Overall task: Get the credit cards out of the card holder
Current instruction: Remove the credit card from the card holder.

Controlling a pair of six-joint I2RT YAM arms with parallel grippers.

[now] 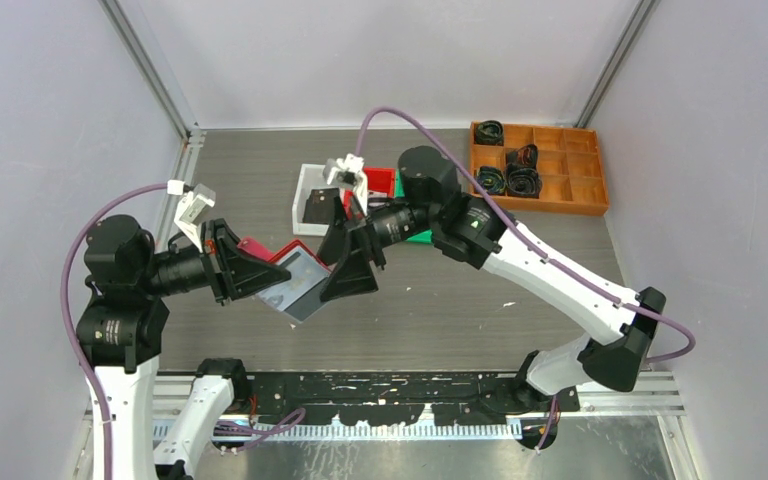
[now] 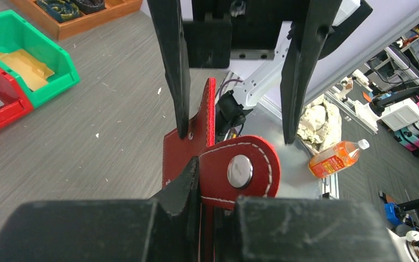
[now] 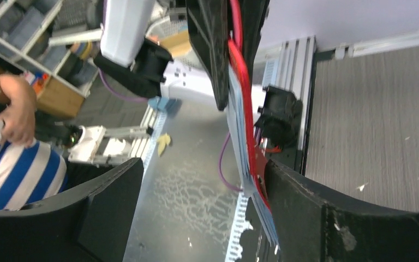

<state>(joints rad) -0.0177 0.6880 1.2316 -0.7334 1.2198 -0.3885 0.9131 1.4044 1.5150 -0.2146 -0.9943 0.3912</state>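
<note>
My left gripper (image 1: 260, 268) is shut on the red card holder (image 1: 295, 285) and holds it open above the table, pale clear sleeves facing up. In the left wrist view the holder's snap tab (image 2: 240, 172) sits just past my closed left gripper (image 2: 213, 204). My right gripper (image 1: 345, 262) is open and straddles the holder's free end. In the right wrist view the holder's red edge (image 3: 246, 117) with thin pale blue layers lies against the right finger (image 3: 316, 213) of the open gripper (image 3: 202, 169). I cannot tell cards from sleeves. A dark card (image 1: 317, 208) lies in the white bin.
A white bin (image 1: 301, 188), a red bin (image 1: 381, 180) and a green bin (image 1: 420, 237) stand behind the grippers. A wooden compartment tray (image 1: 560, 170) with black coils is at the back right. The green bin (image 2: 27, 65) holds something yellow.
</note>
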